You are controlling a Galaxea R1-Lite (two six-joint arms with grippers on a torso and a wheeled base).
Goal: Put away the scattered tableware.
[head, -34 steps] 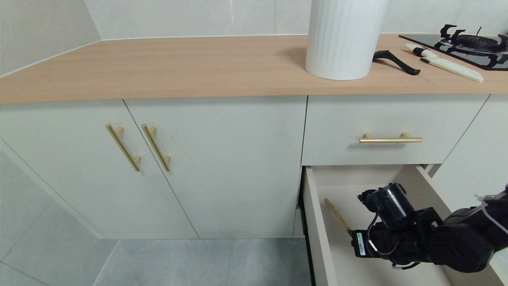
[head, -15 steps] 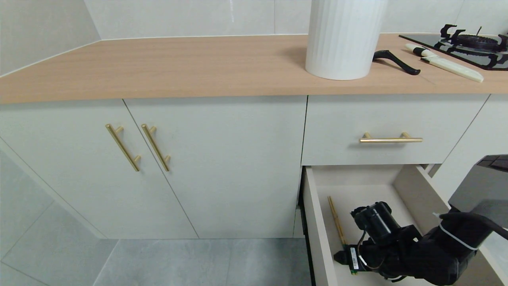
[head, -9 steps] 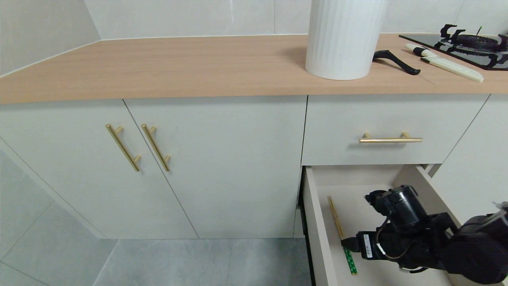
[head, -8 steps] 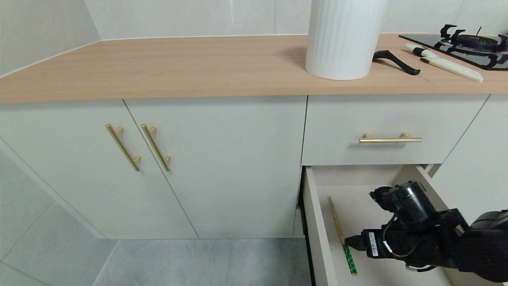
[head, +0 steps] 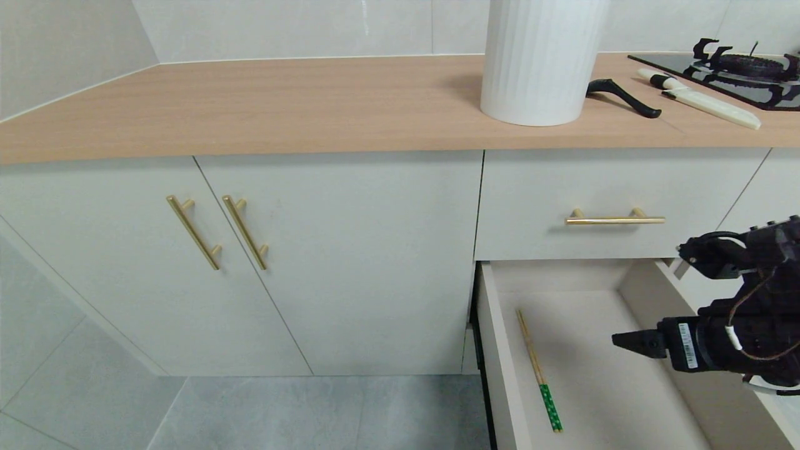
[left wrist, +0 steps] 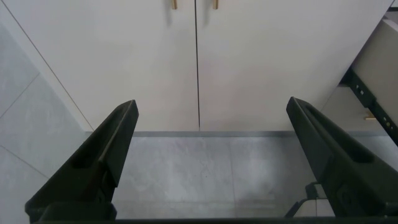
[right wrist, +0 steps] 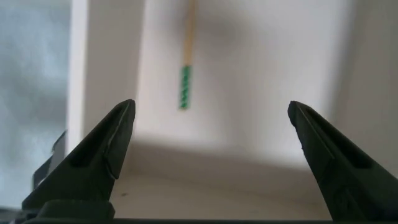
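From the robot's head, one camera looked forward and down over the countertop (head: 250, 106) and the open drawer (head: 594, 350). The right wrist camera looked closely into that drawer, the left at the cabinet doors (left wrist: 249, 62).

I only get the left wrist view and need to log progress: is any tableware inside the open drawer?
Observer: Yes. Chopsticks lie flat on the floor of the drawer, close along its left wall, green ends toward the front.
Operator: Is the right tool gripping them?
Observer: No. The right tool is open and empty, over the drawer's right side, apart from the chopsticks.
Operator: Anything on the counter to put away?
Observer: A white knife and a black handle lie on the countertop, right of a white ribbed container.
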